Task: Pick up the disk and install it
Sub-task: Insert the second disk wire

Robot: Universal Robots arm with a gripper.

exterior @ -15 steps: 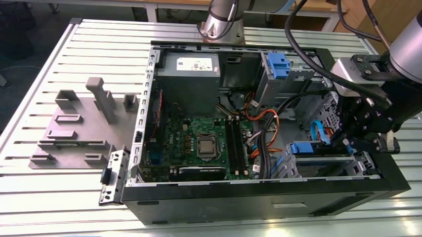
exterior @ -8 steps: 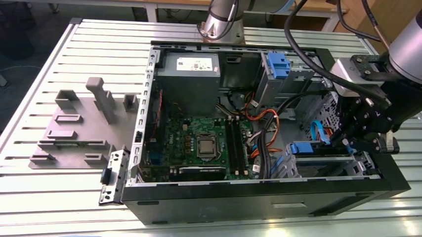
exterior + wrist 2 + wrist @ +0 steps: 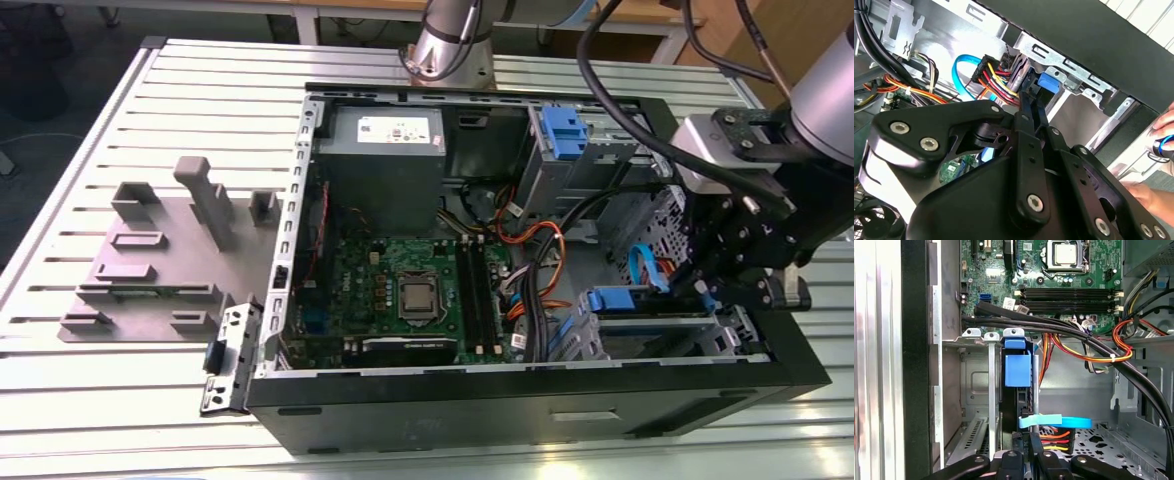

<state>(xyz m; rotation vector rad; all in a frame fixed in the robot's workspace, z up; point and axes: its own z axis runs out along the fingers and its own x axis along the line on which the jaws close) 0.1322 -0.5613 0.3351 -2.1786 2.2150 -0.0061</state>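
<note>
Open case (image 3: 534, 395) on slatted table (image 3: 120, 400), motherboard (image 3: 400, 290) exposed. Gripper (image 3: 705, 290) lowered inside at the exterior view's right, beside drive cage (image 3: 667, 335). Disk (image 3: 1018, 375) seated edge-on in cage slot, blue carrier tab up. Fingers (image 3: 1035, 460) close together at disk's edge; clamped or not, cannot tell

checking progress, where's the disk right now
The disk stands on edge in the drive cage at the exterior view's lower right of the computer case, directly before the gripper in the first wrist view.
</note>
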